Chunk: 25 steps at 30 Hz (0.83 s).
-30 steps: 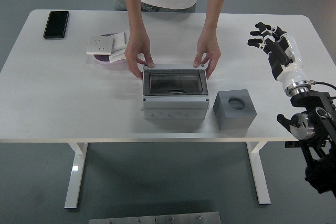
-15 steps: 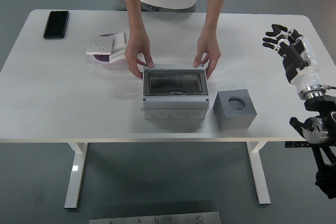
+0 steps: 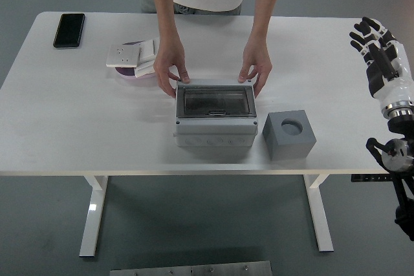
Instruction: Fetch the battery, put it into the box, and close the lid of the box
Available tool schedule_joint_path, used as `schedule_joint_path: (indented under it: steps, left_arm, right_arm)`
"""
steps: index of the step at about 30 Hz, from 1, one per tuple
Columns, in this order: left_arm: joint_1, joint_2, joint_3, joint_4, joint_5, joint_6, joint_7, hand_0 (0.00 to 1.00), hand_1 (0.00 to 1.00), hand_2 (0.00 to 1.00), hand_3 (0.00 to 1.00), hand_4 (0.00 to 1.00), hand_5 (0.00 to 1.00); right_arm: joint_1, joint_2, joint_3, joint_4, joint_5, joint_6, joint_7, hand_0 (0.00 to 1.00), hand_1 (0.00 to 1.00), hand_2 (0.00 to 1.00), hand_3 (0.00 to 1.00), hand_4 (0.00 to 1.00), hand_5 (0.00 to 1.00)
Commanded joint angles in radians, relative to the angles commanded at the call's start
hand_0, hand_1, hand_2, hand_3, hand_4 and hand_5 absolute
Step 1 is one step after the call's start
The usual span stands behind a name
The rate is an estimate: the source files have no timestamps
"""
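A grey box [image 3: 215, 116] with a clear lid sits at the table's middle, lid down. A person at the far side holds the box's back corners with both hands [image 3: 169, 69]. A grey cube [image 3: 289, 134] with a round hole in its top stands right of the box. No battery shows. My right hand [image 3: 378, 46] is raised at the right edge, over the table's far right corner, fingers spread and holding nothing. My left arm is out of view.
A black phone [image 3: 69, 30] lies at the far left. White switch plates on a purple dish [image 3: 134, 58] lie left of the box. The white table [image 3: 77, 127] has its near edge below mid picture.
My right hand has drawn back to the right, from over the table's right end to its far right corner. The person's hands and the box have not moved.
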Motion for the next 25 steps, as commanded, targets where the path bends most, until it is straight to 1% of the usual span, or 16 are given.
schedule_joint_path:
  steps: [4,5,25]
  left_arm:
    - [0.002,0.001,0.001,0.000,-0.002,0.000,0.000,0.600,0.733,0.591,0.564,0.403,0.002]
    - [0.003,0.001,0.001,0.000,-0.002,0.000,0.000,0.600,0.733,0.589,0.565,0.402,0.002]
    - [0.005,0.004,0.003,-0.001,-0.005,0.000,-0.003,0.600,0.732,0.589,0.565,0.402,0.002]
  right_arm:
    - [0.003,-0.005,-0.005,-0.001,0.004,-0.006,0.003,0.891,0.766,0.760,0.752,0.990,0.863]
    - [0.003,-0.006,-0.005,-0.002,0.005,-0.006,0.004,0.889,0.762,0.753,0.734,0.973,0.890]
    - [0.001,-0.004,-0.006,0.000,0.000,-0.008,0.002,0.892,0.758,0.751,0.723,0.948,0.868]
